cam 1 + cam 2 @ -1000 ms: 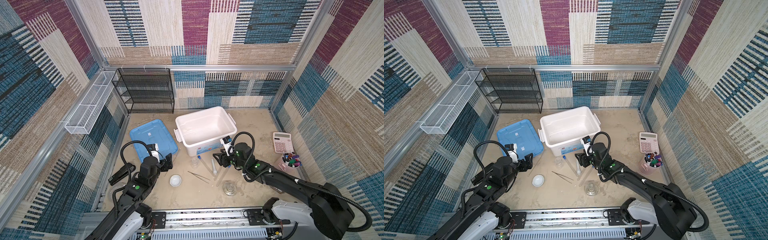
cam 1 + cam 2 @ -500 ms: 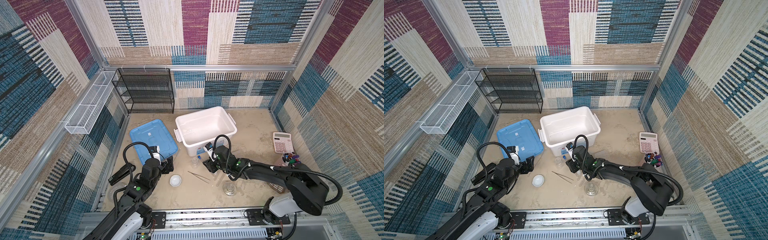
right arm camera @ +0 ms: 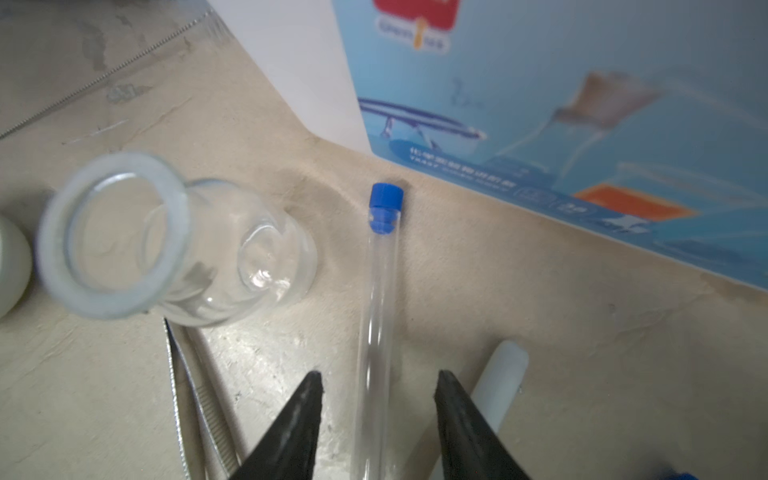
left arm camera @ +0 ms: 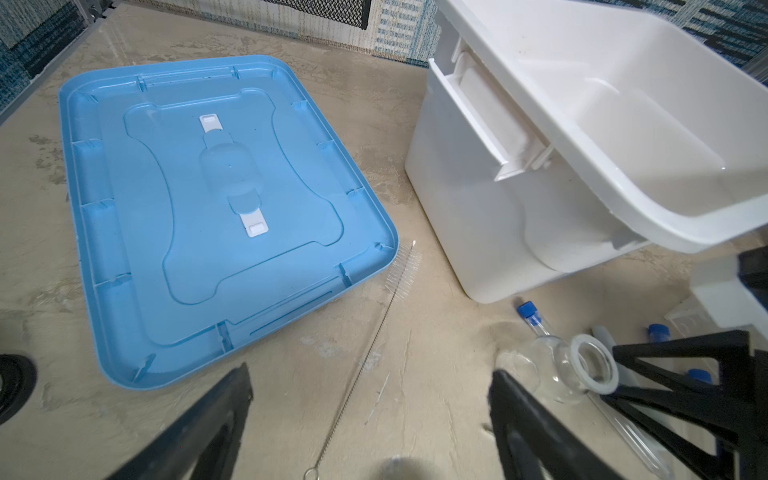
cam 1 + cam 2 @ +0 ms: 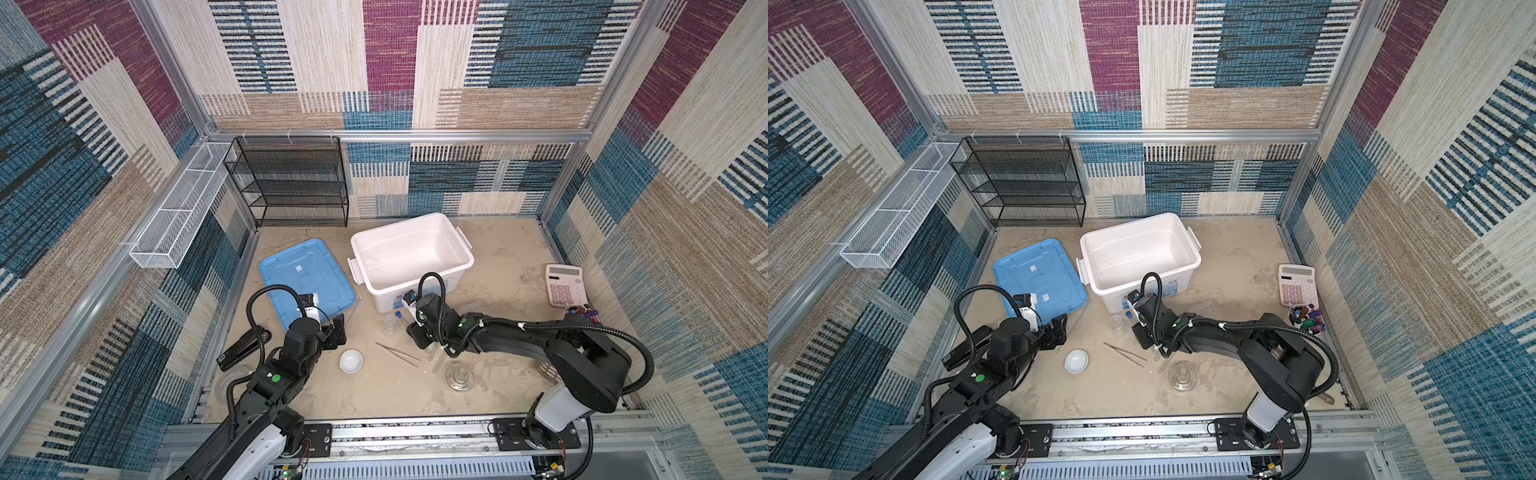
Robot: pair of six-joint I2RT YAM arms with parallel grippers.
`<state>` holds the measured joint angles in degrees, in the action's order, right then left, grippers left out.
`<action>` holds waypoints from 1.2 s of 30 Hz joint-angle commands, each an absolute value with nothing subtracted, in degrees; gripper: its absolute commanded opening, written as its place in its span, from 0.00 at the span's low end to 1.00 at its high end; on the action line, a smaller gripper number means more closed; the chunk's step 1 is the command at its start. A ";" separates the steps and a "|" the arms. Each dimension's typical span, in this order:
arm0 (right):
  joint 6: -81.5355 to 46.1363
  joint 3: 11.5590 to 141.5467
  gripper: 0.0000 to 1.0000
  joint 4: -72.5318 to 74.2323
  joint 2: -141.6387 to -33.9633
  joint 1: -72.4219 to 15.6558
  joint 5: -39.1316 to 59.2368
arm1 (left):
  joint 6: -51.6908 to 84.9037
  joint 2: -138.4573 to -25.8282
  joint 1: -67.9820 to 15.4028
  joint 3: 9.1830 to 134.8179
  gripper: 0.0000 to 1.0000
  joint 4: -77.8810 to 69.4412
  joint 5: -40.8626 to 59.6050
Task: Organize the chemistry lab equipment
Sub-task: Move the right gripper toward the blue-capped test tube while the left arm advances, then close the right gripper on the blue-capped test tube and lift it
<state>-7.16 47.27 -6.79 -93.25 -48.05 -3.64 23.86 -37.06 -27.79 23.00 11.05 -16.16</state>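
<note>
Right gripper [image 3: 378,373] is straddling blue-capped tube [image 3: 380,266], jaws partly apart, gap either side, gripping nothing. Tube is lying flat on tabletop [image 3: 540,291], long axis running straight ahead between jaws, cap farthest. Left gripper [image 4: 370,370], wide open and empty, is sitting farther off

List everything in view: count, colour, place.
storage bin: one, white, centre
bin lid: one, blue, beside bin
mesh rack: one, black, back wall
wire basket: one, white, left wall
calculator: one, pink, right
marker cup: one, pink, by calculator
blue-capped tubes: three, clear, before bin
flask: one, clear, beside tubes
pestle: one, white, beside tubes
bowl: one, white, front centre
tweezers: one, metal, beside bowl
glass dish: one, clear, front right
brush: one, wire, by lid
stapler: one, black, front left
left gripper: open, near lid
right gripper: open, astride tube
</note>
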 commanded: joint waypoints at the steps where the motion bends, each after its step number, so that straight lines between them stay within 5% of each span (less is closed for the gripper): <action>1: -6.59 48.33 0.46 -7.84 -93.97 -48.17 -4.81 | 24.69 -36.93 -27.77 22.85 0.91 11.16 -16.96; 36: -6.55 52.91 0.28 -15.96 -100.00 -49.92 -11.21 | 24.36 -36.24 -27.77 24.69 0.91 14.52 -20.67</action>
